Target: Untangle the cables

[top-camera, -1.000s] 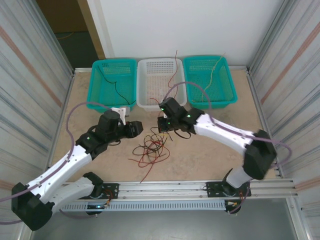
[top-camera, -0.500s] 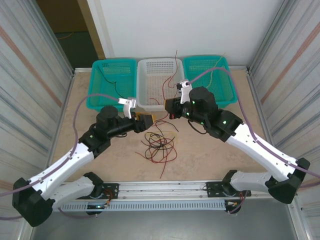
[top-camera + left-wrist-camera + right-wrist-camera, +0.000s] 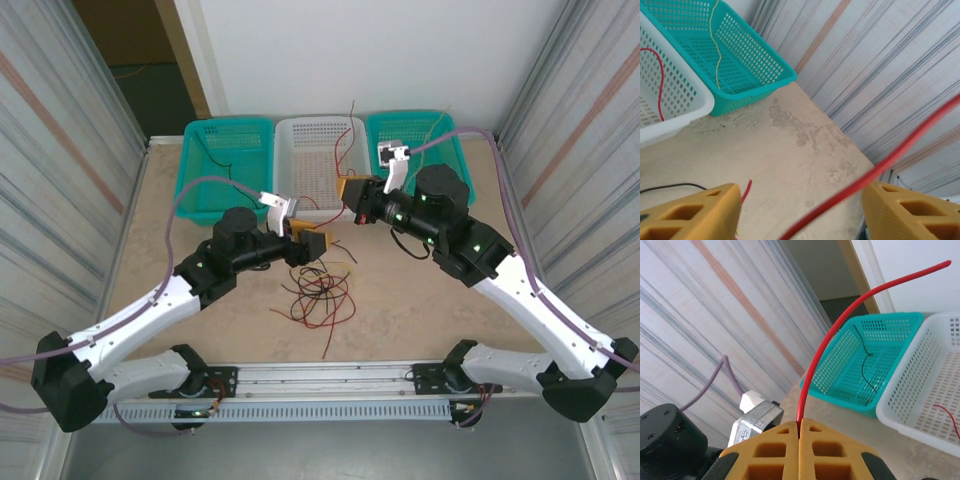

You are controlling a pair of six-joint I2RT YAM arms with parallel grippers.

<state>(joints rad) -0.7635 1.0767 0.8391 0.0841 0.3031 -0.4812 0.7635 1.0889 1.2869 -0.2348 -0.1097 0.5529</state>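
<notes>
Several thin cables point(image 3: 318, 295) lie tangled at mid-frame of the top view; light, limp and springy, they likely drag together. The right gripper point(image 3: 800, 426) pinches a red wire point(image 3: 826, 347) near its free end; the left gripper point(image 3: 800, 210) is spread, best closing beside the tangle.

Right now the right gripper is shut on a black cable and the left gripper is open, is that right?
Not quite. The right gripper is shut on a red cable, not a black one. The right wrist view shows the red cable rising from between its closed fingers. The left gripper is open, as you said.
</notes>
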